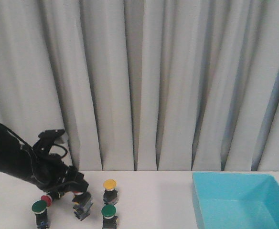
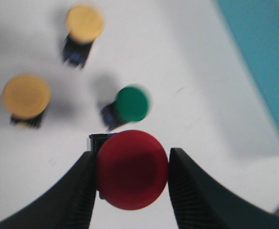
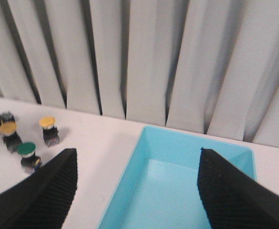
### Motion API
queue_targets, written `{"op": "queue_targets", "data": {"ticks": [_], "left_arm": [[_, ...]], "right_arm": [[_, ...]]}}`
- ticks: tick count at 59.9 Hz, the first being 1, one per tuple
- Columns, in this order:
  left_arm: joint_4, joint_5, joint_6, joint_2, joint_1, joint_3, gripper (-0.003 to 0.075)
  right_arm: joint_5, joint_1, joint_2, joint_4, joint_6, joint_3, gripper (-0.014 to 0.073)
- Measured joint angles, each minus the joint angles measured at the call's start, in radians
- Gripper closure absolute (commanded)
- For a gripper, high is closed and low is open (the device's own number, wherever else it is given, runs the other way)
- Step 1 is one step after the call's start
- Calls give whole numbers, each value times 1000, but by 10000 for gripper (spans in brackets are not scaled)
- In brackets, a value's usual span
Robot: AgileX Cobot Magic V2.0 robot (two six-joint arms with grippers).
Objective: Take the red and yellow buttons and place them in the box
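Note:
My left gripper (image 2: 131, 151) is shut on a red button (image 2: 132, 169), the domed cap held between both fingers. In the front view the gripper (image 1: 58, 194) is low over the table's left with the red cap (image 1: 46, 198) at its tip. Two yellow buttons (image 2: 84, 24) (image 2: 26, 95) and a green one (image 2: 132, 103) stand on the table beyond it. My right gripper (image 3: 137, 150) is open and empty above the turquoise box (image 3: 177, 191). The box (image 1: 240, 200) sits at the front right.
In the front view a yellow button (image 1: 110, 184) stands upright, with green buttons (image 1: 109, 211) (image 1: 39, 207) near the front edge and another switch (image 1: 82, 205) beside my left gripper. A grey curtain (image 1: 154, 81) hangs behind the white table (image 1: 154, 200).

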Motion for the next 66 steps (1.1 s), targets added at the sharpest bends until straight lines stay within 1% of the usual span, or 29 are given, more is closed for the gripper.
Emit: {"op": "queue_targets", "data": {"ticks": [7,11,14,21,24,25,32,37,42,47,54,66], "left_arm": [[-79,82,-1,-52,0,-86,727],[-130,126,-1,-73,0,-127,727],[-169,164,-2,-86,0,-166,727],[-263,248,-2,-105,0,-241,727],[-303,279,-2,-108,0,-266,727],[-313,287,-2,-109,0,-272,727],[-400,337,-2,-114,0,-306,727],[-454,346,-2,-114,0,-312,727],[-471,346,-2,-114,0,-312,727],[-472,346,-2,-114,0,-312,727],[-473,346,-2,-114,-8,-312,727],[-475,347,-2,-114,-21,-312,727]], "right_arm": [[73,0,107,73,-112,-94,88],[116,0,177,152,-199,-136,88],[154,0,225,236,-273,-164,88],[253,0,321,411,-474,-201,88],[282,0,343,464,-529,-205,88],[296,0,352,488,-571,-206,88],[327,0,373,601,-736,-206,88],[346,0,375,685,-842,-206,88],[357,0,375,762,-936,-207,88],[342,19,375,817,-1004,-207,88],[269,92,386,865,-1079,-208,85],[25,288,451,894,-1187,-209,84]]}}
